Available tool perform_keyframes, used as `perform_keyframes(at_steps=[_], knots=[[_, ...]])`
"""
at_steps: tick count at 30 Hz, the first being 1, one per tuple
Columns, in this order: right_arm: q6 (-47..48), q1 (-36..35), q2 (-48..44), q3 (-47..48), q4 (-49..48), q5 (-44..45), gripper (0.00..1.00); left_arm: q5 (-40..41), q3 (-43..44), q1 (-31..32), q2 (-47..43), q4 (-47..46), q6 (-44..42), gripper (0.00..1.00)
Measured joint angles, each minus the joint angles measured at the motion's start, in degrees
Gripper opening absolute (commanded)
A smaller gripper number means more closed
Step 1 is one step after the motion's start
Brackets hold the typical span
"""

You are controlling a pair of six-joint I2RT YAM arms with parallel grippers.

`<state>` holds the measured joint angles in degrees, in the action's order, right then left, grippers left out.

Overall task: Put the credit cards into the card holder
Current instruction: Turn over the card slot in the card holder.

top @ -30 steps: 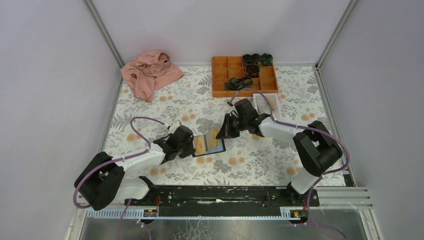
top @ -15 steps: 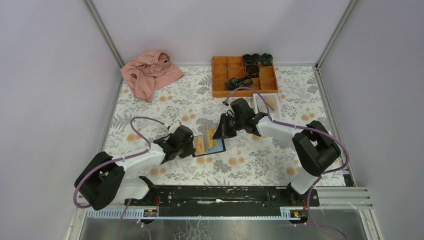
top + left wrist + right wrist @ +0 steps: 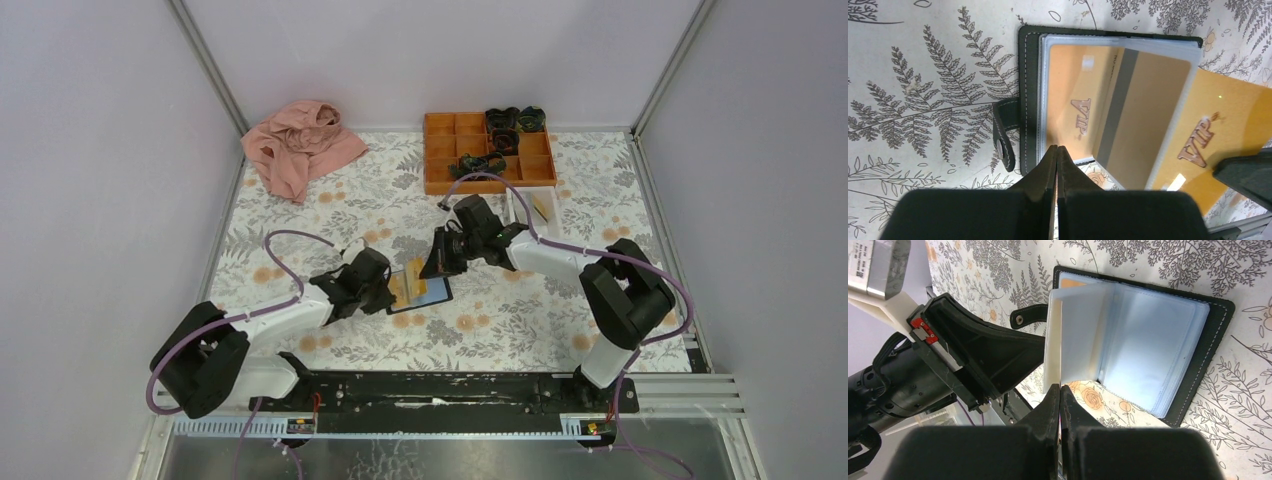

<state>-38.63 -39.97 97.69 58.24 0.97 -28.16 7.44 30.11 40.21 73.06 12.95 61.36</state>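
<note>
The card holder [image 3: 436, 294] lies open on the floral cloth, black cover [image 3: 1028, 75] outside, clear light-blue sleeves [image 3: 1148, 350] inside. One gold credit card [image 3: 1073, 100] sits in its left pocket. A raised sleeve page [image 3: 1148, 115] shows a card with a grey stripe. My right gripper [image 3: 433, 268] [image 3: 1059, 386] is shut on another gold credit card [image 3: 1228, 125], held upright against that page and seen edge-on [image 3: 1052, 340]. My left gripper [image 3: 390, 290] [image 3: 1057, 148] is shut, its tips at the holder's near edge with nothing between them.
A small white tray [image 3: 522, 210] with a yellowish card [image 3: 545, 207] stands behind the right arm. Further back is an orange compartment tray [image 3: 445, 155] with dark items. A pink cloth [image 3: 300, 145] lies at the back left. Walls enclose the table.
My right gripper has shifted left over the holder with its card, which now stands more upright. The left gripper has edged slightly right at the holder's side.
</note>
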Motion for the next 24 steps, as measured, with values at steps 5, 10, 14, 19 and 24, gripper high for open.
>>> perform_keyframes(at_steps=[5, 10, 14, 19, 24], knots=[[0.22, -0.90, 1.14, 0.11, 0.07, 0.00, 0.00, -0.07, 0.20, 0.63, 0.00, 0.15, 0.33, 0.00], [0.26, -2.21, 1.75, 0.11, 0.15, -0.02, 0.00, -0.22, 0.20, 1.38, 0.24, 0.15, 1.07, 0.00], [0.31, -2.78, 1.73, 0.13, 0.11, -0.02, 0.00, -0.68, 0.20, 1.88, 0.28, -0.04, 1.70, 0.00], [0.74, -2.80, 1.73, 0.57, 0.63, 0.00, 0.00, -0.83, 0.20, 2.45, 1.03, -0.20, 2.25, 0.00], [1.29, -2.80, 1.40, 0.66, 0.92, 0.09, 0.00, -0.52, 1.18, 3.17, 1.11, 2.05, 2.56, 0.00]])
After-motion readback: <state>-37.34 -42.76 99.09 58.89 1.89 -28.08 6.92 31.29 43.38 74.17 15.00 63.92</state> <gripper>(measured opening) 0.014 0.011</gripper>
